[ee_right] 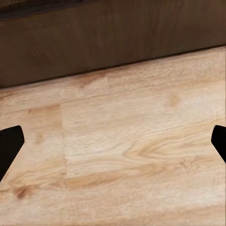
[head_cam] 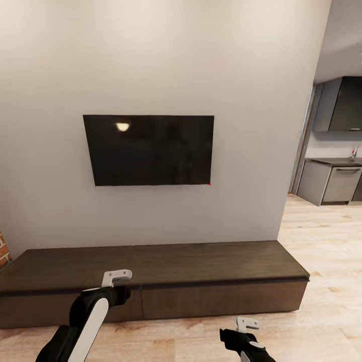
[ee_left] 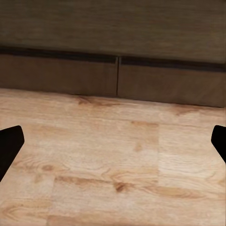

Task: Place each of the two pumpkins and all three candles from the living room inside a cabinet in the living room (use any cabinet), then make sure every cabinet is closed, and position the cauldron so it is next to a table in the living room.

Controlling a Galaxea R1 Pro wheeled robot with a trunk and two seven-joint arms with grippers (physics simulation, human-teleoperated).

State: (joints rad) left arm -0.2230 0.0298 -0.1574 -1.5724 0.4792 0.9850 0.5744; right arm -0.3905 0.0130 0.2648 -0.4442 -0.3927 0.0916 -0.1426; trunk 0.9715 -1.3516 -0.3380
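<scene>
Head view is showing the cabinet [head_cam: 151,281] lying at twelve o'clock under the TV [head_cam: 150,150], drawer fronts shut, contents hidden. Left gripper [ee_left: 113,141] and right gripper [ee_right: 113,141] are hanging spread wide, holding nothing, over plank floor [ee_left: 113,165].

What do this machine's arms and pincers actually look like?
In the head view, the left arm has a glossy black shell with a white panel along its length. The left wrist carries a pale grey, angular bracket. The right arm has the same light grey bracket on a black wrist with a small white patch. In the wrist views, the fingertips show as plain black wedges. No cables or markings are visible.
</scene>
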